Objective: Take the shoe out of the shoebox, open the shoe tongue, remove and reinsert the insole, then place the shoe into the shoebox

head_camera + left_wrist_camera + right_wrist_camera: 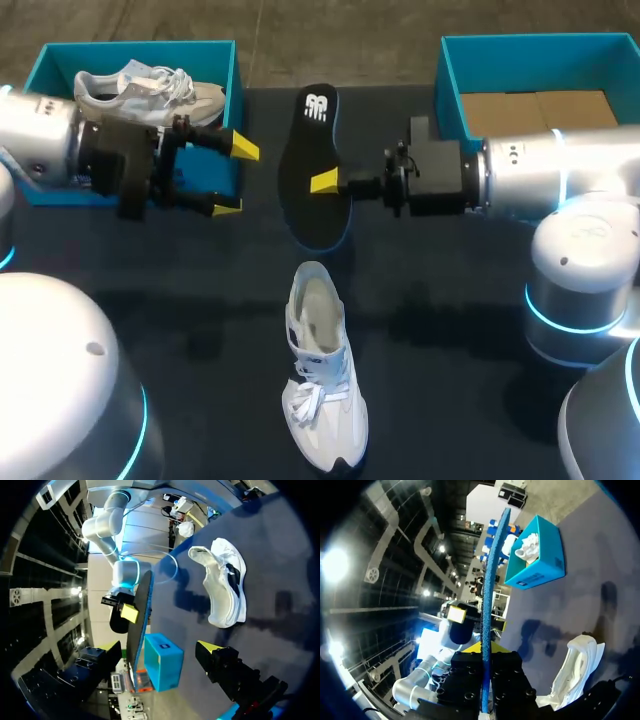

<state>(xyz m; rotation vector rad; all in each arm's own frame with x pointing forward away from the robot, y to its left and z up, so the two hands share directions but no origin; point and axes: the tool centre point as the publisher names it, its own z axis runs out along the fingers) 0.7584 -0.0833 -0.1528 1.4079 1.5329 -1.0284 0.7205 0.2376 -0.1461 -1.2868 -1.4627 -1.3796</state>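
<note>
The right pincer clamps the insole above the table, probably ready for reinserting; the left pincer hangs wide open; the shoe lies nearer, mouth gaping.

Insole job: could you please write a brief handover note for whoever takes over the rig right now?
The right gripper is shut on the insole, held above the table.
The left gripper is open and empty, by the left shoebox, which holds another shoe.
Done: the shoe lies on the table, insole out.
Left: reinsert the insole, then box the shoe; the right shoebox holds no shoe.
</note>
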